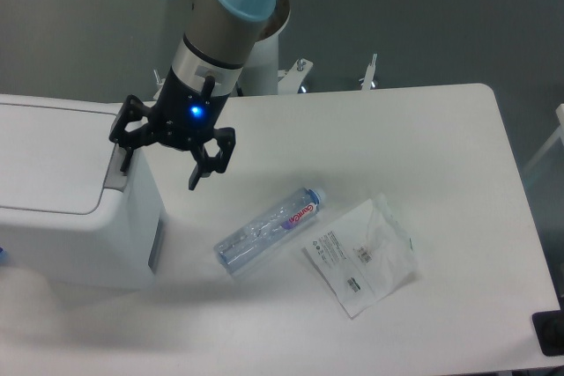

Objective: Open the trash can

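**End effector spread wide beside the trash can's push tab**

Sitting at the left edge of the white tabletop (423, 129): the trash can (53, 209), a large white boxy bin, partly cut off by the frame on the left. Showing a flat white lid (48, 158), lying closed, and a grey push tab (117, 165) along the lid's right edge.

Hanging over the bin's upper right corner: the end effector (159, 158), black, fingers splayed wide with nothing between them. Glowing blue on the body just above the fingers. Reaching down at the left finger (123, 134) right by the top of the grey tab; contact impossible to judge from this angle. Pointing down at the right finger (204, 163) over bare tabletop just to the right of the bin.

Lying on its side near the middle of the tabletop: a clear plastic bottle (269, 231), angled, cap end toward the upper right. Resting just beside it on the right: a clear plastic bag (363, 254) with printed labels, well apart from the bin.
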Robot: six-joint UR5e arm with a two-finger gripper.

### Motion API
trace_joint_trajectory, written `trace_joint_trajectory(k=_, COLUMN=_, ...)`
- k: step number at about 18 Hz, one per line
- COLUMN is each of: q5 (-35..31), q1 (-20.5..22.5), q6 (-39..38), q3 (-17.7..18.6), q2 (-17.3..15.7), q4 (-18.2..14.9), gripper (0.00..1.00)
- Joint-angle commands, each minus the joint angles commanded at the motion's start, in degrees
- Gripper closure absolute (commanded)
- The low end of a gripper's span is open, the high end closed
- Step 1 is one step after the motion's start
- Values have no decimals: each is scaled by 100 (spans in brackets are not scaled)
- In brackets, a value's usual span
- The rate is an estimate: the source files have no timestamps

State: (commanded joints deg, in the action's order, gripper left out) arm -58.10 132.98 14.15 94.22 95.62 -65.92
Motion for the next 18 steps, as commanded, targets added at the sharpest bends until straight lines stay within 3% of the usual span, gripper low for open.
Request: trace_joint_trajectory(k=18, q5=-9, q1=9, q6=35, q3=-123, q2=-26, q4=9, gripper=0)
